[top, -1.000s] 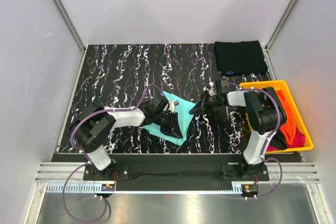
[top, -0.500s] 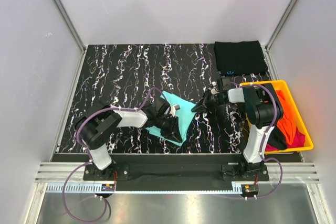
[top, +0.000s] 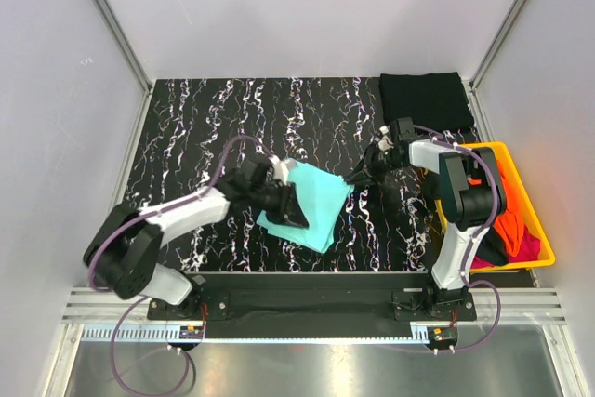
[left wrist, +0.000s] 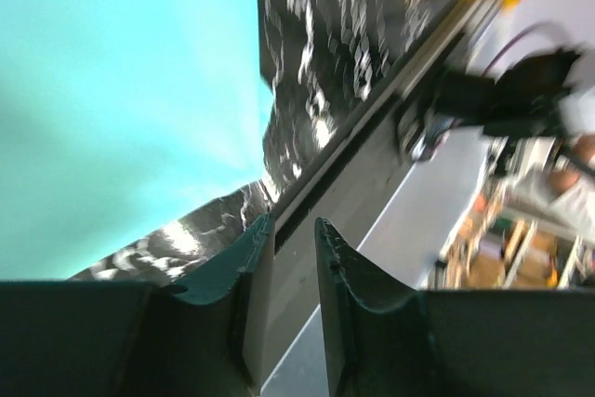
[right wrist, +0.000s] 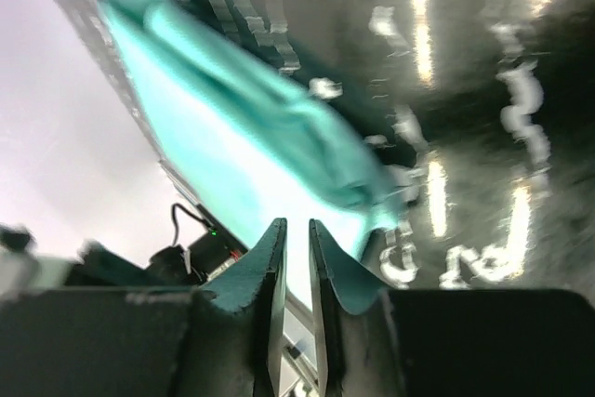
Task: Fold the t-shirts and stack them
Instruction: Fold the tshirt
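Observation:
A light teal t-shirt (top: 323,200) lies folded on the marbled table (top: 204,127) near the front middle. It also shows in the left wrist view (left wrist: 121,90) and the right wrist view (right wrist: 251,137). My left gripper (top: 290,209) rests over the shirt's left part; its jaws (left wrist: 293,222) stand slightly apart with nothing between them. My right gripper (top: 358,179) sits at the shirt's right corner; its jaws (right wrist: 297,223) stand a narrow gap apart, and the cloth lies just beyond the tips. A black t-shirt (top: 426,101) lies folded at the back right.
A yellow plastic bin (top: 465,149) stands at the right edge, beside the right arm. It holds an orange t-shirt (top: 509,220), a magenta t-shirt (top: 528,246) and some dark cloth. White walls enclose the table on three sides.
The left gripper has drawn back to the left, so more of the teal shirt shows, spread wider to the right. The right gripper has moved slightly up and right.

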You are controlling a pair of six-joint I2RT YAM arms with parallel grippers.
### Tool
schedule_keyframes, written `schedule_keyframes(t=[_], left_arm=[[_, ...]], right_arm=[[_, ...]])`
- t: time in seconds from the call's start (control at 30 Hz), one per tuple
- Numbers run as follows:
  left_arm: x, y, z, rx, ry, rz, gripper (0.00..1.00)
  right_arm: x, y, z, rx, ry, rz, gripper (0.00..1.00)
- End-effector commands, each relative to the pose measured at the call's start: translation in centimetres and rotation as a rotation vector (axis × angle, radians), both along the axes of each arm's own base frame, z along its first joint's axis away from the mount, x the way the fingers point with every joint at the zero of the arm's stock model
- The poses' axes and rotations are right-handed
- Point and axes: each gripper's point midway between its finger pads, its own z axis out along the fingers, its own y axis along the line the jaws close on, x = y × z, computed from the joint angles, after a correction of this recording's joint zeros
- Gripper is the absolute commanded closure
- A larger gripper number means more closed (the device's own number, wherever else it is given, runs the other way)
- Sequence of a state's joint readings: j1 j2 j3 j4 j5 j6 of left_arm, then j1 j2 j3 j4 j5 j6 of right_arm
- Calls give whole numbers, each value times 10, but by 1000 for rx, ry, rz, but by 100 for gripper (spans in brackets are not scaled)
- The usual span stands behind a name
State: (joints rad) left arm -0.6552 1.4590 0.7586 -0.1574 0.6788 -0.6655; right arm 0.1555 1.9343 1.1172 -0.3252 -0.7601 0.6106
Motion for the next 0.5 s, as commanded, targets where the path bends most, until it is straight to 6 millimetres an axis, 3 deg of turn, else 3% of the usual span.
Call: schedule_keyframes(t=[0.0, 0.1, 0.2, 0.4, 0.43, 0.47], left_arm=[[24, 29, 11, -8, -58, 79, 70], [43, 40, 12, -21, -75, 124, 70], [61, 43, 10, -64, -100, 152, 70], [87, 55, -4, -125, -67, 230, 71], [89, 57, -11, -116, -59, 235, 71], [91, 59, -15, -110, -57, 240, 71]], right_arm=[[18, 11, 52, 16, -123, 9, 78], [26, 33, 64, 30, -155, 36, 76], [34, 76, 75, 97, -203, 90, 76], [30, 144, 65, 223, -154, 123, 76], [36, 154, 71, 251, -177, 126, 76], [32, 162, 59, 257, -145, 140, 76]])
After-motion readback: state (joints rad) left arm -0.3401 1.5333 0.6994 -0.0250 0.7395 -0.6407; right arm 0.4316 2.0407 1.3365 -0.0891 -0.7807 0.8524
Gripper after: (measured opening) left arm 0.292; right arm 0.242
